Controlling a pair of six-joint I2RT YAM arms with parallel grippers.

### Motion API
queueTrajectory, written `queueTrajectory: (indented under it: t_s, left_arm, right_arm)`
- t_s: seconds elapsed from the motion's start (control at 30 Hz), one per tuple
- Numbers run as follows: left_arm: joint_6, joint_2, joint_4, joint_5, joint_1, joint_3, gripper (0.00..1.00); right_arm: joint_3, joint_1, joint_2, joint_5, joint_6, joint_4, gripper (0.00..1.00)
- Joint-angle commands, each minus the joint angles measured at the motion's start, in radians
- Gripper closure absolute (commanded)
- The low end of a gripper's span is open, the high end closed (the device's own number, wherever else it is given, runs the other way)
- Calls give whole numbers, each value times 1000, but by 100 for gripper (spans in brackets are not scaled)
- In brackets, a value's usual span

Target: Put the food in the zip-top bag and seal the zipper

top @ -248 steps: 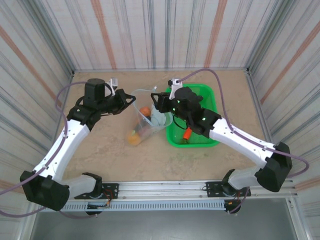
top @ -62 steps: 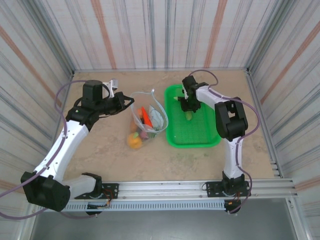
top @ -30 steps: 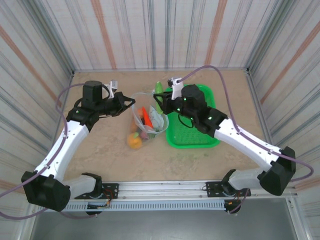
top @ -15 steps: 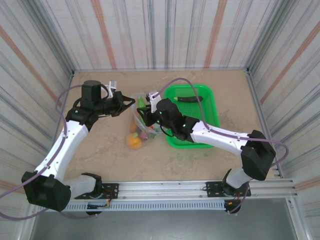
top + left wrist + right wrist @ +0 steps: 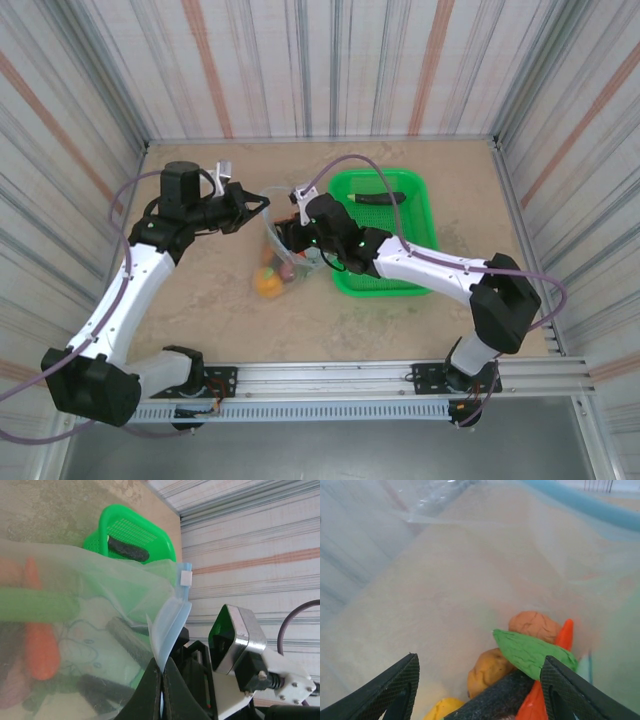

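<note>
Nearest the arm bases, the bag (image 5: 283,262) lies on the table with its closed bottom toward them, an orange piece (image 5: 268,283) showing there through the film. The right gripper (image 5: 480,660) is inside the bag mouth, jaws wide apart and nothing between them. Below it the food (image 5: 532,652) is heaped: one green piece, two orange-brown, one yellow, one red-orange and one dark, so about six, though some overlap. Farther back, the left gripper (image 5: 162,672) is pinched tight on the bag rim beside the zipper (image 5: 172,622), holding the mouth up and open. Farthest, the one green basket (image 5: 420,262) holds a single dark piece (image 5: 378,199), not yet bagged.

The bag looks thin, soft and slippery. It will likely sag shut if let go, so the stiffer rim by the zipper seems the best hold. The pieces look light, hard and smooth and may roll, so a grip across the middle of each should serve. There is one bag, one zipper and two grippers.
</note>
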Motion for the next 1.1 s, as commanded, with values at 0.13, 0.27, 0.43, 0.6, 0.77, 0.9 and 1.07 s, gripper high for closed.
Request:
queueTrajectory:
  t_s: [0.13, 0.27, 0.43, 0.6, 0.77, 0.9, 1.07]
  left_arm:
    - [72, -58, -65, -106, 8, 19, 100]
    - [92, -75, -94, -148, 8, 36, 100]
    - [104, -85, -102, -161, 8, 44, 100]
    - [96, -84, -75, -146, 8, 12, 100]
    - [95, -81, -72, -137, 8, 4, 100]
    - [77, -76, -57, -116, 8, 1, 100]
    - [54, -66, -30, -79, 9, -11, 100]
  right_arm:
    - [63, -32, -125, -86, -8, -98, 39]
    - [86, -50, -217, -78, 5, -164, 47]
    - [63, -137, -332, -33, 72, -231, 50]
    - [-5, -329, -320, -44, 283, -325, 54]
    - [-39, -445, -233, -21, 470, -363, 52]
    - [-25, -497, -119, -35, 654, -361, 53]
    - [12, -517, 23, -5, 864, -344, 50]
